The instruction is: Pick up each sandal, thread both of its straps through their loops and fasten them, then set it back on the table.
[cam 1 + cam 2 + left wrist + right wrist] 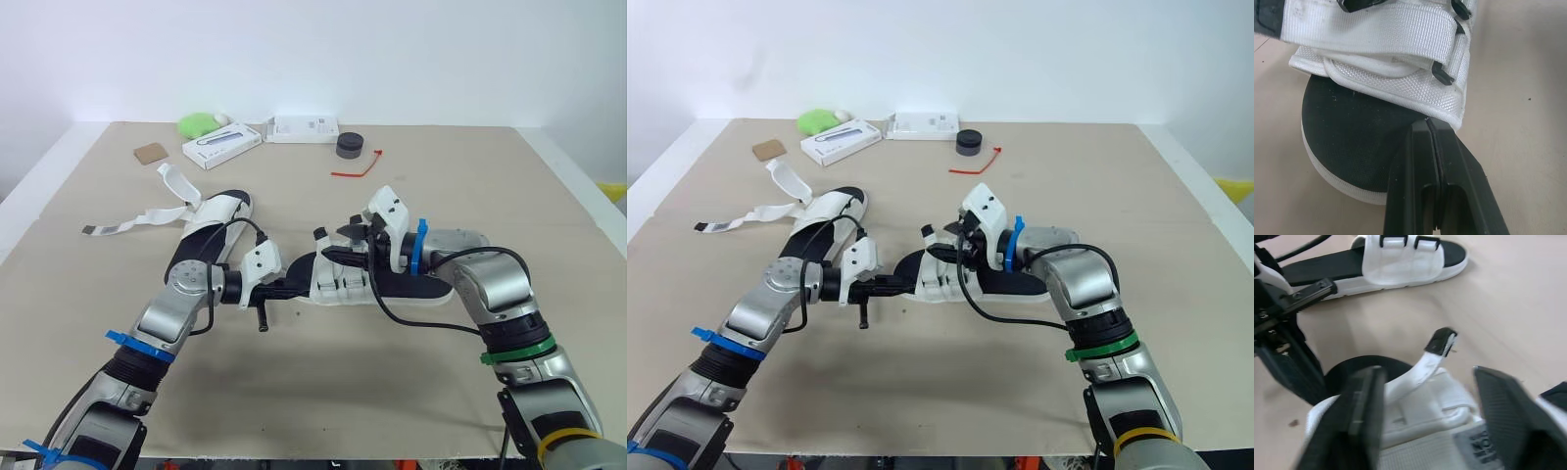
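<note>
Left gripper [1429, 122] was clenched shut, its tips touching the toe-end corner of the near sandal [338, 286] at the middle of the table [470, 186]. Right gripper [1427, 377] stood spread astride that sandal's white upper, a loose strap end [1442, 340] rising between its fingers. Farther off to the left lay the second sandal [220, 211], its straps trailing undone

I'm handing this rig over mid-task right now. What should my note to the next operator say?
Left end effector: shut, tips against the corner of the near sandal's white upper.
Right end effector: open, over the same sandal, where one strap end sticks up free.
The near sandal lies on the table between the arms. The far sandal lies beyond the left arm, its straps spread loose.
Done: neither sandal finished.
Left: fasten the near sandal's free strap, then thread and fasten the far sandal.
</note>
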{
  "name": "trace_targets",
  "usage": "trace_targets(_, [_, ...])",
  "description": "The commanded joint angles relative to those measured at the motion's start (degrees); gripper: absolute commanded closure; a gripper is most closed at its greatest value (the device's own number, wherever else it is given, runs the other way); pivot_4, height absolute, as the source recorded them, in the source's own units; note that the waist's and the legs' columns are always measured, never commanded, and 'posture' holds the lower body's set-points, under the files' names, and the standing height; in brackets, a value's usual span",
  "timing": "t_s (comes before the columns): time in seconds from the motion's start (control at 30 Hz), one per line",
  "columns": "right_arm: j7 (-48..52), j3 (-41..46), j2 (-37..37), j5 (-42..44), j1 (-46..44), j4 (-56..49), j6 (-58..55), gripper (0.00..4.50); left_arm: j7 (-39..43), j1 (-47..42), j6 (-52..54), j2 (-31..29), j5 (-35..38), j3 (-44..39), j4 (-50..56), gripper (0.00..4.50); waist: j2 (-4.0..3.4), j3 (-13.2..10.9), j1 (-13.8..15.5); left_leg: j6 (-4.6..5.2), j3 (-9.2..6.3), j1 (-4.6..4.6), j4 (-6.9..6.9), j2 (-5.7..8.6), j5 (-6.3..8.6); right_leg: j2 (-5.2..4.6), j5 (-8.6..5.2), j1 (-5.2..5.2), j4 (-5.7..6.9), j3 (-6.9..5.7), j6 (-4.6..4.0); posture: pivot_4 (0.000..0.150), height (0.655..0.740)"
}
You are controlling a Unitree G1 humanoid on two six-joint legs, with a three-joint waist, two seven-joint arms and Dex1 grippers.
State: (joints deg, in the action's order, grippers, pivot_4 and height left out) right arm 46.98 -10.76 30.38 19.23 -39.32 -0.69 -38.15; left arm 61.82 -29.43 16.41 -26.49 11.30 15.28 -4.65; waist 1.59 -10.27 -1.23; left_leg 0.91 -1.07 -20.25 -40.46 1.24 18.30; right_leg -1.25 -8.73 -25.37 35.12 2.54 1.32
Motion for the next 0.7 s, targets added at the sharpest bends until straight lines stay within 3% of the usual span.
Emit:
trace_targets(0.03, [-0.9, 3.1, -0.1, -0.8, -2.3, -1.1, 3.5, 0.11, 0.5, 0.4, 0.3, -0.9, -0.3, 0.0, 0.5, 4.50, 0.00, 0.0, 0.0, 0.00, 0.00, 0.00, 0.00, 0.00, 0.00, 0.00, 0.00, 0.00, 0.00, 0.00, 0.00, 0.150, 0.7400])
trace_targets(0.27, [2.6, 2.2, -0.7, -0.7, -5.8, -3.2, 8.9, 0.11, 0.6, 0.1, 0.3, -0.7, -0.3, 0.2, 0.3, 4.50, 0.00, 0.0, -0.1, 0.00, 0.01, 0.00, 0.01, -0.01, 0.00, 0.02, 0.00, -0.01, 0.00, 0.00, -0.01, 0.150, 0.7400])
trace_targets(0.53, [6.2, 0.3, -2.6, -2.3, -9.0, 1.7, 12.4, 0.11, 0.4, -0.4, -0.2, -0.3, -0.5, 0.3, -0.4, 4.50, 0.00, 0.0, -0.1, 0.00, 0.00, 0.00, 0.01, 0.00, 0.00, -0.01, 0.00, -0.01, 0.00, -0.01, -0.01, 0.150, 0.7400])
trace_targets(0.7, [8.7, -1.3, -3.6, -3.2, -7.8, 2.9, 13.6, 1.34, 0.2, 0.0, -0.2, -0.2, -0.5, 0.4, 0.0, 4.50, -0.01, 0.0, -0.1, 0.00, -0.03, -0.01, 0.02, 0.00, 0.00, -0.03, 0.00, -0.01, 0.00, -0.05, -0.02, 0.150, 0.7400])
